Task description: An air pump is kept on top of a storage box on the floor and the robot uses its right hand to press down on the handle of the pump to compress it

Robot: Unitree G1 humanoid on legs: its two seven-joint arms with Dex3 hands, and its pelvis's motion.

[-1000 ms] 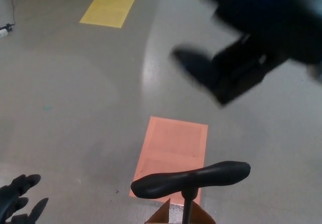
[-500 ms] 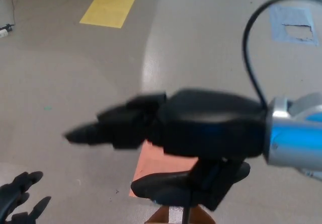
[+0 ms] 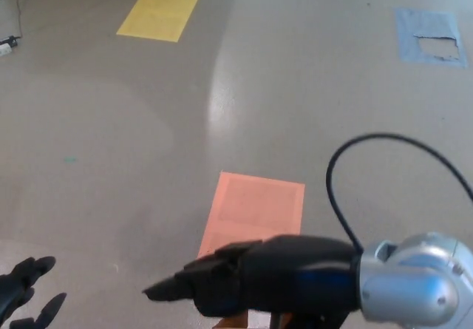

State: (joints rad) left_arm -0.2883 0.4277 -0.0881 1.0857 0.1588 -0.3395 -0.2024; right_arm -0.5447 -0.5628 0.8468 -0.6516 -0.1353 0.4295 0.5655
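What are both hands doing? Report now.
Left hand: open, fingers apart, holding nothing.
Right hand: over the pump handle; grip cannot be told.

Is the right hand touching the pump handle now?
Cannot tell. In the head view the right hand lies over the spot where the handle was and hides it, so neither contact nor gap shows.

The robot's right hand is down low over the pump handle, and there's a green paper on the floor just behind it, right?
Not quite. The paper just behind the right hand is orange, not green, as the head view shows. The hand is low over where the pump handle stood.
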